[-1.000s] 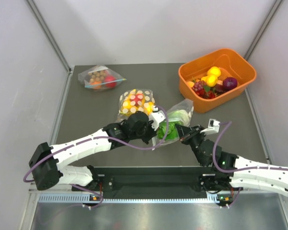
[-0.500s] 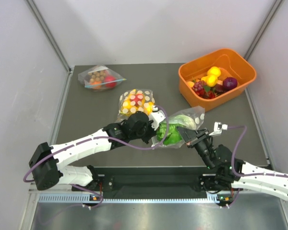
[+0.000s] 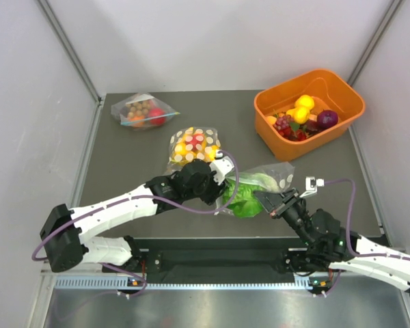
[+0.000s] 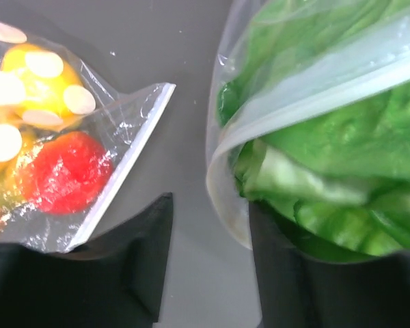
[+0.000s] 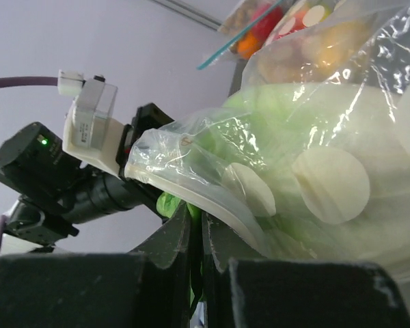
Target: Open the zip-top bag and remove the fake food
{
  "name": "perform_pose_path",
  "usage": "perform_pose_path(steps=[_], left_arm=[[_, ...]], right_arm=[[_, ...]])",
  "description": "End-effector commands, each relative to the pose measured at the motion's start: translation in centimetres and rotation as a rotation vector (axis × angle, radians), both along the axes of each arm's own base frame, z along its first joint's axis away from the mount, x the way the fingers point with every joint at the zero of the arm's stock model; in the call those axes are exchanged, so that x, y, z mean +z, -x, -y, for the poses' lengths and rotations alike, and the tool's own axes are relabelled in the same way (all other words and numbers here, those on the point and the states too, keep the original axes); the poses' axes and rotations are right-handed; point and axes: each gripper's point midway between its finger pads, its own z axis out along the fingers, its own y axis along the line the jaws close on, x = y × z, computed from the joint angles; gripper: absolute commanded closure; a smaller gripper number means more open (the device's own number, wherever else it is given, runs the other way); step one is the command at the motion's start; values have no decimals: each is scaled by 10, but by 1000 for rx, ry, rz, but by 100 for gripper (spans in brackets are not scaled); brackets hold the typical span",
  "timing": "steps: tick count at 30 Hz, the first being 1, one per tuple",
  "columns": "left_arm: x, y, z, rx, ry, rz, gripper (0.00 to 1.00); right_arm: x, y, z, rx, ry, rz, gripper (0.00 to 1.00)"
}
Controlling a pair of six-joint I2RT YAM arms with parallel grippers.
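Currently the zip-top bag (image 3: 275, 176) is parted, lettuce (image 3: 244, 199) not yet removed; right gripper (image 5: 198, 229) clamps the lettuce, left gripper (image 4: 208, 229) stands partly open, empty.

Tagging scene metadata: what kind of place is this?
Probably a lab test cell, not a kitchen: grey table walled by plain white panels, with an orange bin and a dotted bag of toy fruit as props.

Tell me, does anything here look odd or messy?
Only the zip-top bag at the front of the table: it is askew, a lettuce leaf pinched in the right end effector, with green lettuce bulging at its open mouth. Nothing is spilled or broken.
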Motion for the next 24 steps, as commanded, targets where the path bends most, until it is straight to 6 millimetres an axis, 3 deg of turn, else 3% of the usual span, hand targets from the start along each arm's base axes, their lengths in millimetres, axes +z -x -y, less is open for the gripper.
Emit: perform_pose_path(steps=[1, 6, 9, 14, 18, 21, 24], left_arm=[[23, 1, -1, -3, 55, 43, 45], [64, 7, -10, -39, 142, 142, 35], [103, 31, -14, -152, 262, 197, 31], [128, 69, -8, -343, 370, 173, 28], [131, 78, 4, -403, 403, 127, 26], [117, 75, 22, -435, 366, 69, 14], [120, 71, 38, -471, 379, 61, 9]], right_arm=[[18, 6, 5, 30, 39, 21, 100], [-8, 6, 2, 37, 145, -6, 100], [-18, 6, 0, 43, 168, -13, 100], [-25, 6, -3, 51, 199, -15, 100], [-27, 7, -8, 70, 234, -8, 100], [-29, 8, -12, 87, 247, -2, 100], [-33, 10, -18, 110, 252, -4, 100]])
